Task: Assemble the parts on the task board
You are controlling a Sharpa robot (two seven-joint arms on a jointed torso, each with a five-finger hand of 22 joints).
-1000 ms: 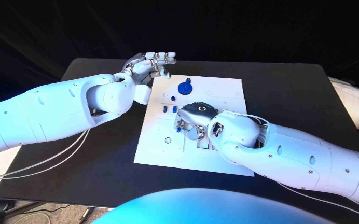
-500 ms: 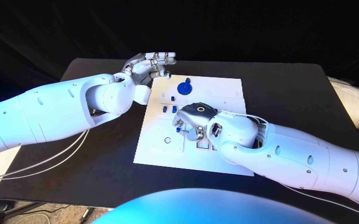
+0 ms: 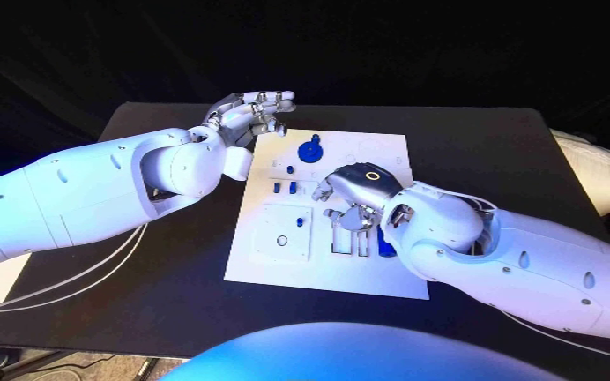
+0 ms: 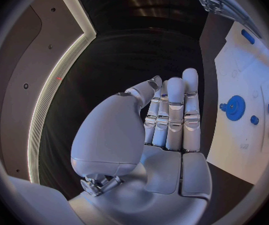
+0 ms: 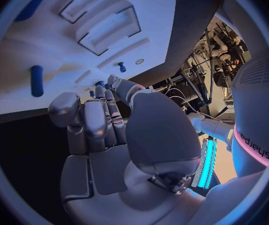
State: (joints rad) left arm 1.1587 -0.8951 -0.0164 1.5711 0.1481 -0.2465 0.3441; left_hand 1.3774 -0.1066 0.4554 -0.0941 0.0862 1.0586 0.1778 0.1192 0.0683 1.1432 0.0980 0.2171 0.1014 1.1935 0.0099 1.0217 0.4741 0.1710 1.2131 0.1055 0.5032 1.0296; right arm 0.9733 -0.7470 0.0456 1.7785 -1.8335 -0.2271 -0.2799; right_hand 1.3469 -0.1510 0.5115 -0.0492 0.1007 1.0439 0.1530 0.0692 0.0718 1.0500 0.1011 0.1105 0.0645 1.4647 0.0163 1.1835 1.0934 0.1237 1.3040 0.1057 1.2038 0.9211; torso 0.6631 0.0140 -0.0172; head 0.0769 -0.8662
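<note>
A white rectangular task board (image 3: 273, 262) lies at the middle of the black bench (image 3: 152, 297). The left silver many-fingered hand (image 3: 250, 111) hovers off the board's ten o'clock corner over bare bench; in the left wrist view its fingers (image 4: 174, 110) stand straight and close together, the thumb bent beside them, with nothing held. The right silver many-fingered hand (image 3: 345, 197) is over the middle of the board, palm down; in the right wrist view its fingers (image 5: 103, 120) are curled inward and I cannot tell whether anything is between them. A round blue gear-like part (image 3: 311, 146) sits near the board's twelve o'clock edge, also seen in the left wrist view (image 4: 235, 107). Small blue pegs (image 3: 290, 187) stand in a row just at nine o'clock of the right hand. One small blue pin (image 3: 300, 221) stands on a raised square plate toward seven o'clock. A long blue bar (image 3: 383, 242) lies at five o'clock of the right hand, beside the rectangular slots (image 3: 343, 238).
</note>
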